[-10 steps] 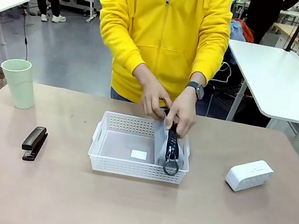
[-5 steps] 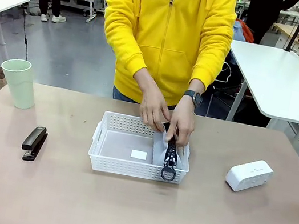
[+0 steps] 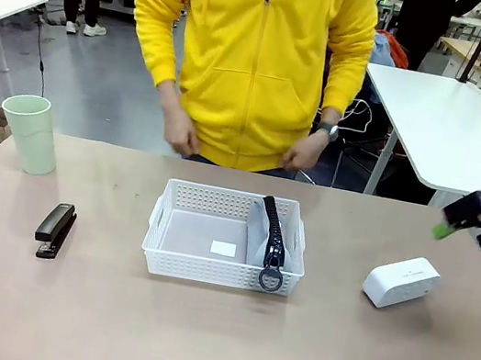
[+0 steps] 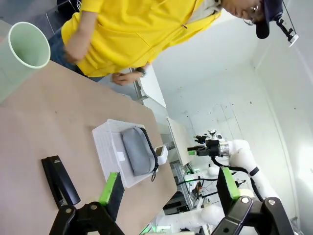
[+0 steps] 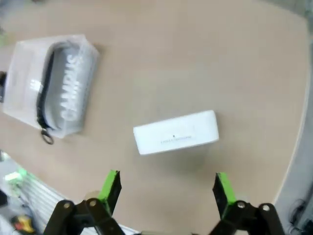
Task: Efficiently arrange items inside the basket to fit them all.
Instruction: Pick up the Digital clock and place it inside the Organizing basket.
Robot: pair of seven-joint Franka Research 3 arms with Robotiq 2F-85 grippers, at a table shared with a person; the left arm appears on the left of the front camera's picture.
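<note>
Both grippers spread wide, nothing held.

My right gripper [image 5: 166, 174] hangs over the table [image 3: 194, 340] with open jaws, the device [image 5: 176, 132] lying just ahead of them. My left gripper [image 4: 168, 172] is spread too, high above the table. The pouch [image 3: 261, 230] sits in the basket's [image 3: 206, 270] right end, ring pull over the near wall. The device lies right of the basket, well apart from it. Stapler and cup [image 3: 30, 134] are on its left. The person's hands [image 3: 178, 136] are off the table.
</note>
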